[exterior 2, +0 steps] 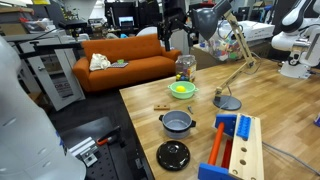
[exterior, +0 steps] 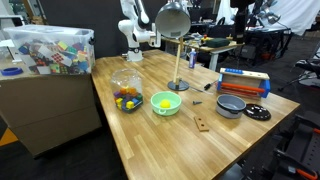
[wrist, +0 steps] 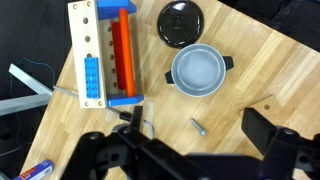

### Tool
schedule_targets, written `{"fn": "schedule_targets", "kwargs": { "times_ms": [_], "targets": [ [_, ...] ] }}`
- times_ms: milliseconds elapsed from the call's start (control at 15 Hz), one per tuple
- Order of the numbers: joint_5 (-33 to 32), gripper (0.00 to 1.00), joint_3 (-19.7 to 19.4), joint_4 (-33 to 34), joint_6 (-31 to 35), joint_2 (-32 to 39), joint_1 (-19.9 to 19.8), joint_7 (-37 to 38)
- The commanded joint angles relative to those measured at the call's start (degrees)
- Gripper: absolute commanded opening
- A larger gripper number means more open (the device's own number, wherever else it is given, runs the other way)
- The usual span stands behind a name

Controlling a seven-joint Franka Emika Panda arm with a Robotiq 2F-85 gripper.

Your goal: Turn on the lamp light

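Note:
The lamp stands on the wooden table with its silver-grey dome shade (exterior: 172, 18) on a thin light wood stem (exterior: 178, 58) over a small round base (exterior: 178, 86). It also shows in an exterior view, with its shade (exterior 2: 212, 20) and base (exterior 2: 227, 101). I see no glow from it. My gripper (exterior 2: 176, 28) hangs high over the table near the pot and toy box, apart from the lamp. In the wrist view my gripper (wrist: 198, 122) is open and empty above the table, and the lamp is out of view.
On the table are a grey pot (wrist: 200, 70), its black lid (wrist: 180, 22), a blue and red toy box (wrist: 105, 55), a screw (wrist: 198, 127), a green bowl (exterior: 165, 102), a jar of coloured pieces (exterior: 127, 92) and a small wood block (exterior: 203, 123). An orange sofa (exterior 2: 125, 60) stands beyond.

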Motion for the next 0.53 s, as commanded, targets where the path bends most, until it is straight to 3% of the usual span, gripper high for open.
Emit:
{"fn": "schedule_targets", "kwargs": {
  "times_ms": [0, 467],
  "targets": [
    [0.1, 1.00, 0.2, 0.1, -0.1, 0.0, -0.2, 0.0],
    [1.5, 1.00, -1.5, 6.0, 1.2, 7.7, -1.5, -0.2]
  ]
}}
